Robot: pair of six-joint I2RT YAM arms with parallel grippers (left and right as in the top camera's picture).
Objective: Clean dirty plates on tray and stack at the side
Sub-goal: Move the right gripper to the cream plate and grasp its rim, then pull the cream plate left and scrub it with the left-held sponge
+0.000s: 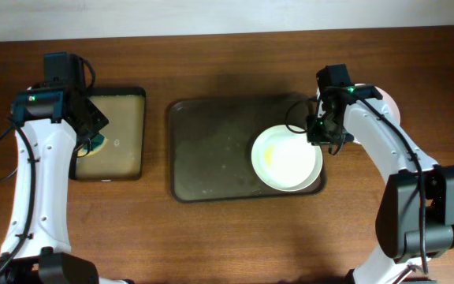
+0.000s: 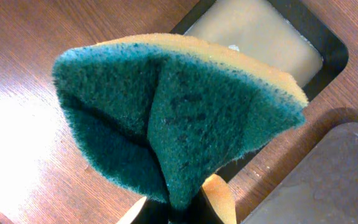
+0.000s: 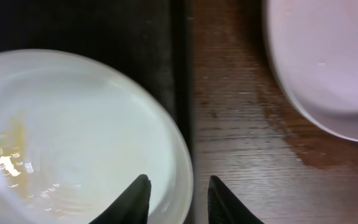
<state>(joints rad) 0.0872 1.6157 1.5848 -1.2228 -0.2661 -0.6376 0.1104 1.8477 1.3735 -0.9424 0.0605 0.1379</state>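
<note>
Surface: brown wooden table (image 1: 227,244); tray (image 1: 211,150) at centre, its long axis left to right in the overhead view.
Plate (image 1: 286,158): flat, face up, at the tray's right end, yellow smear; round, no long axis.
Second plate (image 3: 328,62): on the table beside the tray.
Right gripper (image 3: 178,180): jaws apart, straddling Plate's rim.
Left gripper (image 2: 173,214): clenched on sponge (image 2: 179,112).
Risk: thin rim close to the tray wall; a shallow pinch may slip and tip Plate.

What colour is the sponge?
Dark green sponge with a yellow-orange backing; clearest in the left wrist view.
</note>
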